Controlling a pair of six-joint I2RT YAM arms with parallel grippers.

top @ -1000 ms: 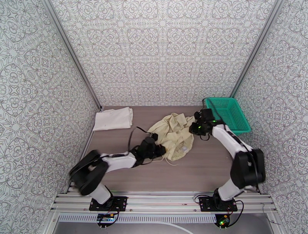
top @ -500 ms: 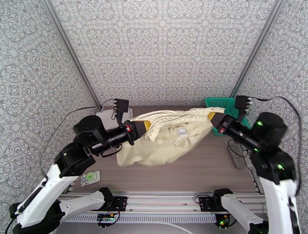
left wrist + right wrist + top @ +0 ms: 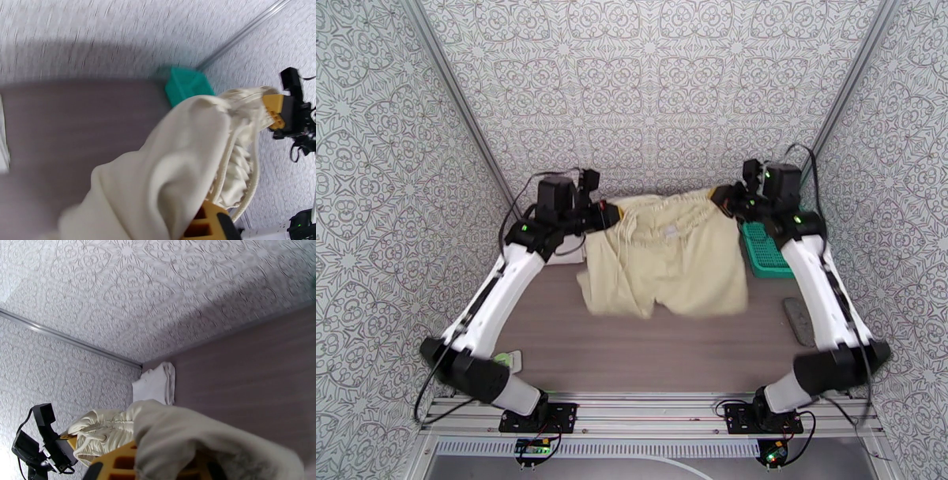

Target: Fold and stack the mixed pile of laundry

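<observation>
overhead, the left gripper (image 3: 610,215) and right gripper (image 3: 727,199) each pinch an end of a beige drawstring cloth garment (image 3: 671,268), hanging spread over the brown wooden table (image 3: 648,355), its small pale label (image 3: 669,230) too small to read. from the left wrist, that cloth bunches over an orange finger (image 3: 205,227), beside a teal plastic mesh basket (image 3: 185,85). from the right wrist, a folded white cloth t-shirt (image 3: 156,384) lies in the table's corner, against the wall.
</observation>
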